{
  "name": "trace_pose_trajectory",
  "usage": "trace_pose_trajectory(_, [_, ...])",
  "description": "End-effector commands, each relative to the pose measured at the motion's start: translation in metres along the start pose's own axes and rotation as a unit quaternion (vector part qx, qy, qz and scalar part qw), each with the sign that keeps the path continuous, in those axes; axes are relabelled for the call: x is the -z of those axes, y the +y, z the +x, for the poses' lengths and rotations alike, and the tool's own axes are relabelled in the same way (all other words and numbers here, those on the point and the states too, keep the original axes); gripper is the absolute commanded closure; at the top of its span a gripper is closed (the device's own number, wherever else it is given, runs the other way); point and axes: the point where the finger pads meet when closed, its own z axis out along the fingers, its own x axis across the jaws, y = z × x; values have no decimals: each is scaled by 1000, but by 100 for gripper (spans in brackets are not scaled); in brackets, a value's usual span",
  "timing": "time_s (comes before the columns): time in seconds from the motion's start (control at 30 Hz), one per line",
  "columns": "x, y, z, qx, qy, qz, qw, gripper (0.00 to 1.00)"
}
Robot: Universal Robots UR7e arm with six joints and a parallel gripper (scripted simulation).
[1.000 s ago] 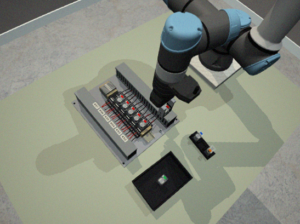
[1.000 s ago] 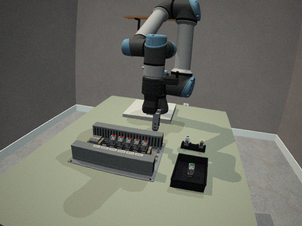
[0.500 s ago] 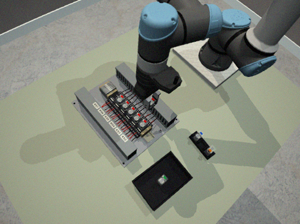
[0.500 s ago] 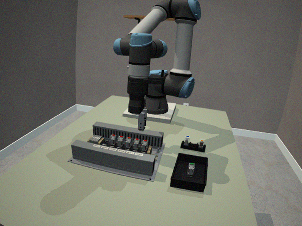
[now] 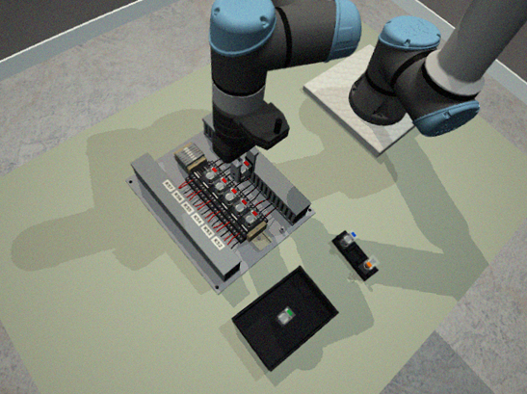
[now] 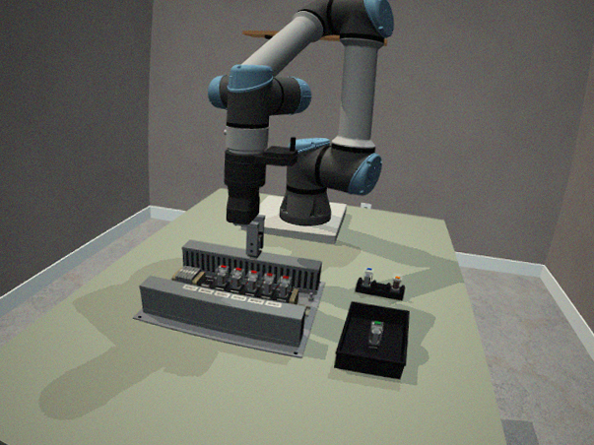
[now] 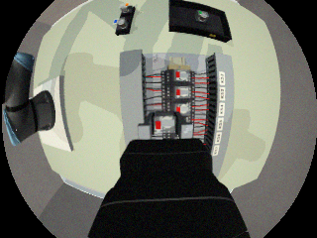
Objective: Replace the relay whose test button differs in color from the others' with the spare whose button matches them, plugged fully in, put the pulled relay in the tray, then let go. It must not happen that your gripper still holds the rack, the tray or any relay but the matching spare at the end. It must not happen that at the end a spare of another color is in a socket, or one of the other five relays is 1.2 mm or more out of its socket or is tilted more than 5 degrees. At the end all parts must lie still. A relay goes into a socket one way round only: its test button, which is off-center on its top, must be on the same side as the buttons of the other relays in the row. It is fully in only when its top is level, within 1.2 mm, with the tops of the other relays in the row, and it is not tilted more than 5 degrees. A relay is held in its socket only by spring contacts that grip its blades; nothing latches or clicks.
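Observation:
My gripper [image 5: 244, 165] is shut on the spare relay with the red button [image 5: 246, 163]. It holds the relay upright in the air above the relay panel [image 5: 216, 208], near the far end of the row. In the exterior view the held relay [image 6: 254, 240] hangs clearly above the back wire duct [image 6: 252, 264]. Several relays with red buttons [image 5: 230, 196] [image 6: 252, 281] stand in the row. In the wrist view the held relay [image 7: 165, 125] shows just ahead of the fingers, with the row [image 7: 184, 93] beyond it. A relay with a green button [image 5: 285, 315] lies in the black tray [image 5: 284, 316].
A small black holder [image 5: 355, 254] right of the panel carries a blue-button relay [image 5: 348, 238] and an orange-button relay [image 5: 369, 264]. Grey wire ducts run along the front [image 5: 183, 217] and back [image 5: 277, 186] of the row. The arm's base [image 5: 367, 98] stands behind.

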Motion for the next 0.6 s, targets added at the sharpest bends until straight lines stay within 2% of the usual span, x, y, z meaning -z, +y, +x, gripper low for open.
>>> trace_pose_trajectory(0.0, [-1, 23, 10, 0, 0, 1, 1000, 100])
trace_pose_trajectory(0.3, [-1, 23, 10, 0, 0, 1, 1000, 100])
trace_pose_trajectory(0.47, [-2, 78, 31, 0, 0, 1, 1000, 100])
trace_pose_trajectory(0.57, [-2, 78, 31, 0, 0, 1, 1000, 100])
